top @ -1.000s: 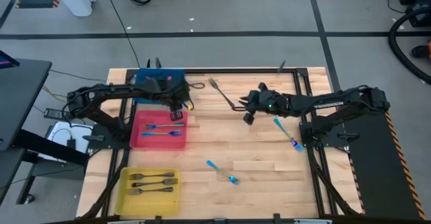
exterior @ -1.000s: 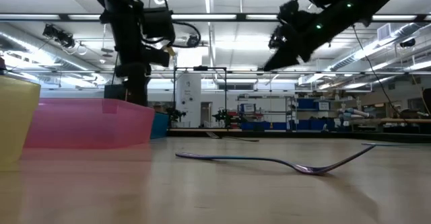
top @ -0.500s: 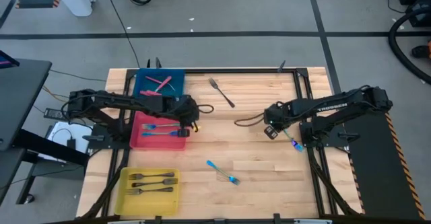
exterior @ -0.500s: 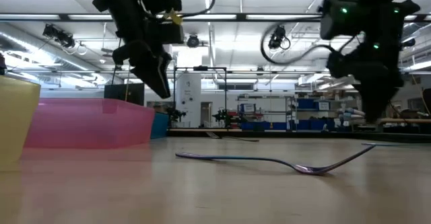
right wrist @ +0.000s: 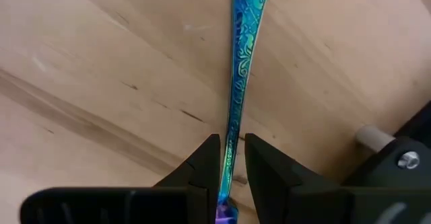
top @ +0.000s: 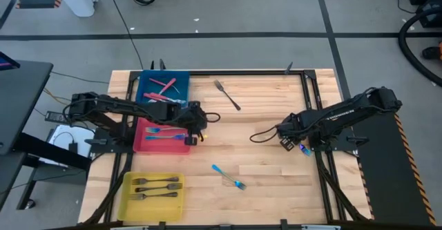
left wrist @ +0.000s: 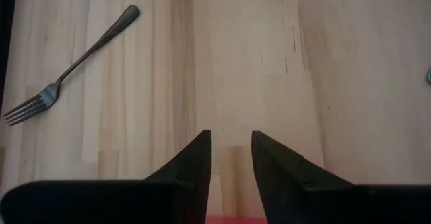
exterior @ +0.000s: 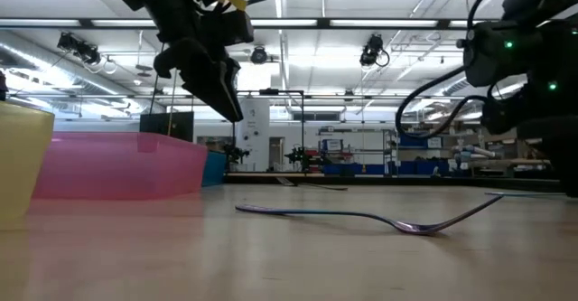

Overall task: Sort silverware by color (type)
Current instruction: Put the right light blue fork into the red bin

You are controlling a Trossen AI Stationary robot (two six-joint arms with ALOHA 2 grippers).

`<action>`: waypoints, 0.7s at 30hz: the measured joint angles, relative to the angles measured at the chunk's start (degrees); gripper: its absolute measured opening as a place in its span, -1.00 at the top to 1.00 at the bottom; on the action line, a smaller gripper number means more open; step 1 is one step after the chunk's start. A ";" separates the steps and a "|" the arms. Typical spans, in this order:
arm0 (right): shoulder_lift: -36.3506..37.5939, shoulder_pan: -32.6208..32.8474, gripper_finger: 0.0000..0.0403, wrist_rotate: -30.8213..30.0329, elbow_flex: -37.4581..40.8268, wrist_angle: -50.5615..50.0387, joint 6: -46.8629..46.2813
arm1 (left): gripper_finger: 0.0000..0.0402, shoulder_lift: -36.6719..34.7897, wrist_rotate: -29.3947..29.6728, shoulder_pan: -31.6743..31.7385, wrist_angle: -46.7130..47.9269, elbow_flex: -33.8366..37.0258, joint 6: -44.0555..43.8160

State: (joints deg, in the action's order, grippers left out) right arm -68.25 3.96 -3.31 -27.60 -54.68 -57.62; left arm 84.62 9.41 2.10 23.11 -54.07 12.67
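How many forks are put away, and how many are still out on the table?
Done: three dark forks in the yellow tray, blue forks in the pink tray, red ones in the blue tray. In hand: the right hand straddles a blue fork. Left: another blue fork and a dark fork. The left hand is empty.

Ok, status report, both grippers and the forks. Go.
Right gripper straddling slim iridescent blue fork at the table's right edge, not clamped. Left gripper open, empty, beside the pink bin. Nothing in the way.
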 joint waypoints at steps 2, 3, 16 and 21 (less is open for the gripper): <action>0.00 0.14 0.61 -0.03 0.32 0.17 -0.48 | 0.48 0.00 0.00 0.07 -0.02 -0.01 0.00; 0.00 0.14 0.61 -0.04 0.52 0.42 -0.51 | 0.48 0.00 0.00 0.07 -0.02 0.01 0.00; 0.26 0.16 0.79 -1.50 2.98 3.76 -3.82 | 0.48 0.00 0.00 0.07 -0.17 0.01 0.11; 0.26 0.20 0.92 -1.95 2.97 3.68 -3.91 | 0.48 0.00 0.00 0.07 -1.12 0.03 0.11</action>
State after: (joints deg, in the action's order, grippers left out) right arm -67.99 4.16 -5.26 -24.63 -51.00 -61.54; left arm 84.62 9.41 2.17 21.99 -54.04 12.78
